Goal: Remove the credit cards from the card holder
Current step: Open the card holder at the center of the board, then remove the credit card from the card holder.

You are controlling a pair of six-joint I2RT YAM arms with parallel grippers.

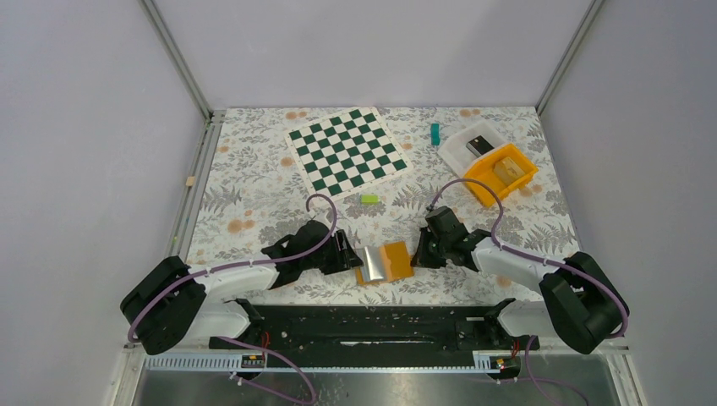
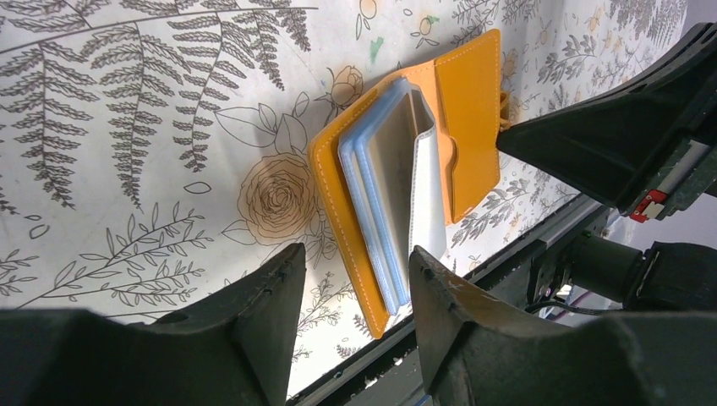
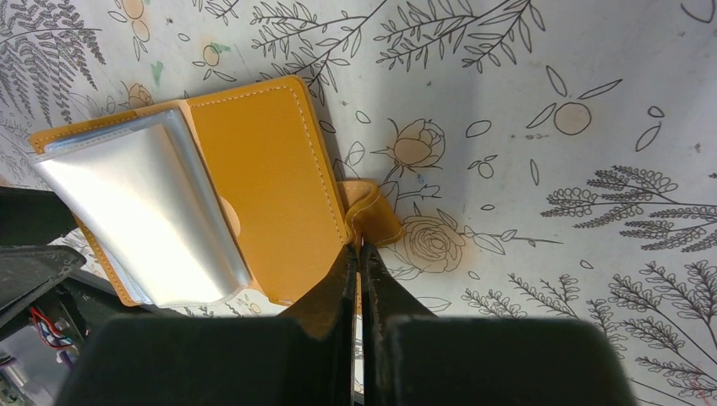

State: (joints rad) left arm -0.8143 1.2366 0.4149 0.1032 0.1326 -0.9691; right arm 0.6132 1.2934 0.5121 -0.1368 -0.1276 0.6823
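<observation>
**Tools at both ends of the open card holder**

Your left tool (image 2: 357, 258) has its 2 fingers apart, one on each side of the near end of the card holder (image 2: 469, 127). From these views you cannot tell whether either finger touches it. Your right tool (image 3: 359, 249) has its fingers pressed together, pinching the small orange closure tab (image 3: 372, 211) that sticks out from the holder's right edge.

The holder lies open and flat on the worktop (image 1: 254, 194), between the 2 tools and close to the near edge. Its opened length runs left to right in the top view, slightly tilted. The plain orange flap lies toward your right arm. The stack of clear sleeves (image 3: 144, 211) lies toward your left arm, and the tab points at the right tool.

No credit cards can be seen inside those sleeves. The sleeves' light-blue edges show as a fanned stack, with the top sleeve lifted a little.

At the far right, the orange bin (image 1: 482, 182) holds a tan block (image 1: 509, 167). Touching it, the white tray (image 1: 457, 152) holds a small dark object (image 1: 479, 145).
</observation>
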